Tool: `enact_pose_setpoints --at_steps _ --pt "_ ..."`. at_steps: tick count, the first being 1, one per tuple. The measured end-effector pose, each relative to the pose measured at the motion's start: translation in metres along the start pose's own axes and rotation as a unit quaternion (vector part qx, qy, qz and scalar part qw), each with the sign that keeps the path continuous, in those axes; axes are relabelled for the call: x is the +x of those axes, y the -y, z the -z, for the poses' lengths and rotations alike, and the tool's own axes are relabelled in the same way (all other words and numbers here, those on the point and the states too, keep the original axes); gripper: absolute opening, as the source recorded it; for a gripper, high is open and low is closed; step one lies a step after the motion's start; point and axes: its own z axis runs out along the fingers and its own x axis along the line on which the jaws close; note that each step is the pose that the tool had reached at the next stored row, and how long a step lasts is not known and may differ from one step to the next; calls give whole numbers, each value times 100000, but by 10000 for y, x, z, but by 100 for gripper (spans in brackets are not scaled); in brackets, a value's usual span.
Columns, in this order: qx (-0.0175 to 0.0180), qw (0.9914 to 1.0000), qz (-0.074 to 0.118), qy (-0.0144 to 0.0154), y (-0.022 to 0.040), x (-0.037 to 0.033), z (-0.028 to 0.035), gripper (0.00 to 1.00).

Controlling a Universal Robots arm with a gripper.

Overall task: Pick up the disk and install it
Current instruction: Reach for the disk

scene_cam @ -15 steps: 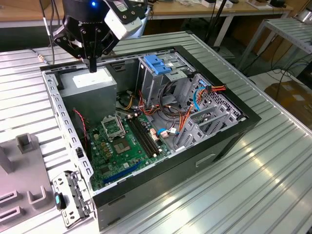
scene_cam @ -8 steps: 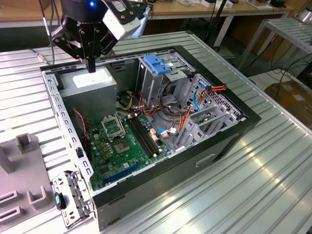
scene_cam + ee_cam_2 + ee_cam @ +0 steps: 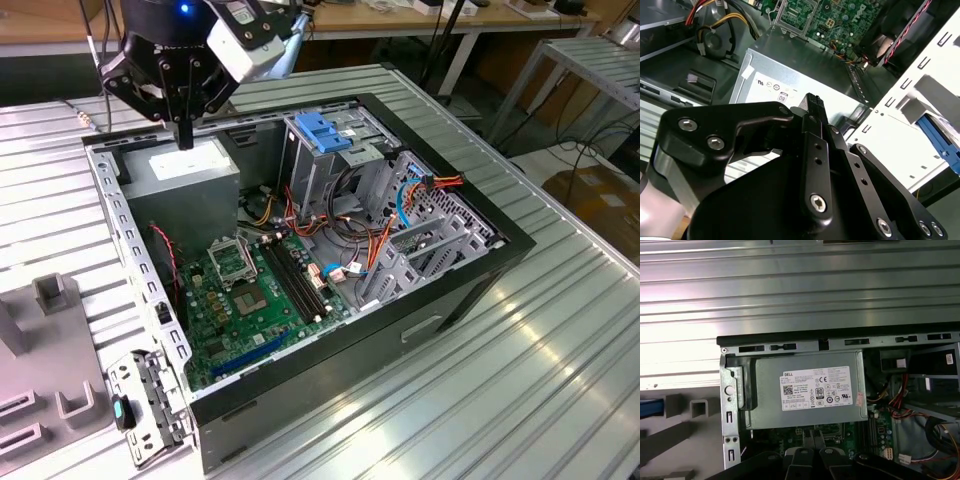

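Black hand [image 3: 185, 138] above grey power supply [image 3: 195, 172], case rim [image 3: 118, 212] near

You had a matt black gripper [image 3: 815, 105] with bright screw heads [image 3: 818, 202]. Under it, the power-supply box [image 3: 769, 407] was dull grey sheet metal with a white paper sticker [image 3: 817, 388]. The table [image 3: 790, 285] beyond was ribbed shiny metal.

Robotics lab or workshop. A robot arm [image 3: 170, 50] hangs over a ribbed aluminium worktable [image 3: 560, 380]. On it sit an opened desktop computer case [image 3: 350, 370] and, at the exterior view's left edge, grey fixture blocks [image 3: 45, 300]. Wooden workbenches [image 3: 400, 20] and loose floor cables [image 3: 590, 150] behind.
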Motion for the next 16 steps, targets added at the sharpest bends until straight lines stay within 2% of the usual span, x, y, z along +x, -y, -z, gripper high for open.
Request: enact_pose_setpoints --at_steps 16 --pt "-4 100000 -2 0 5 60 1 11"
